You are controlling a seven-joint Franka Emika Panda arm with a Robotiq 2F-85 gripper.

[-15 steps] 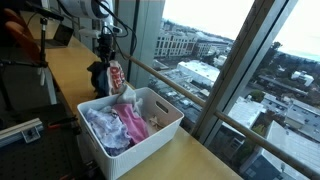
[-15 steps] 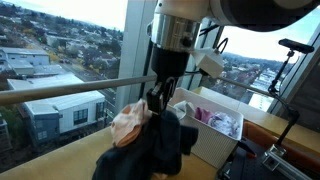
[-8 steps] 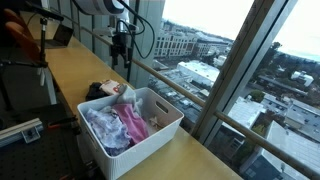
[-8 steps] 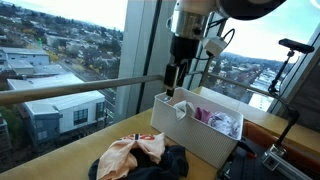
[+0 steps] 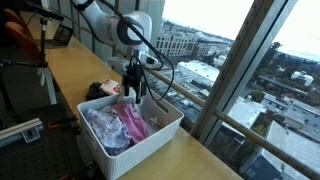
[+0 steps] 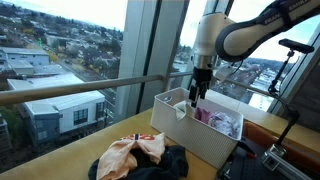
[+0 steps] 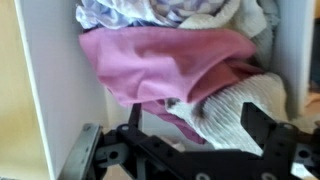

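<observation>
Noted gripper [image 5: 133, 92] poised just above white bin [image 5: 160, 137] in both exterior views; released, spread wide, clasping nothing. Directly beneath gripper [image 7: 190, 128] in wrist view: pink cloth [image 7: 160, 60] bunched inside bin [image 7: 50, 70] against its wall, touching cream knit [image 7: 250, 108] at one side and pale lilac fabric [image 7: 130, 12] beyond. Logged bin [image 6: 185, 142] on wooden counter [image 5: 70, 75], close to its window-side edge. Just beside bin's end, on counter: heap of dark and peach clothes [image 6: 140, 158], outside the walls. Same heap [image 5: 105, 90] glimpsed in an exterior view past bin's far end
</observation>
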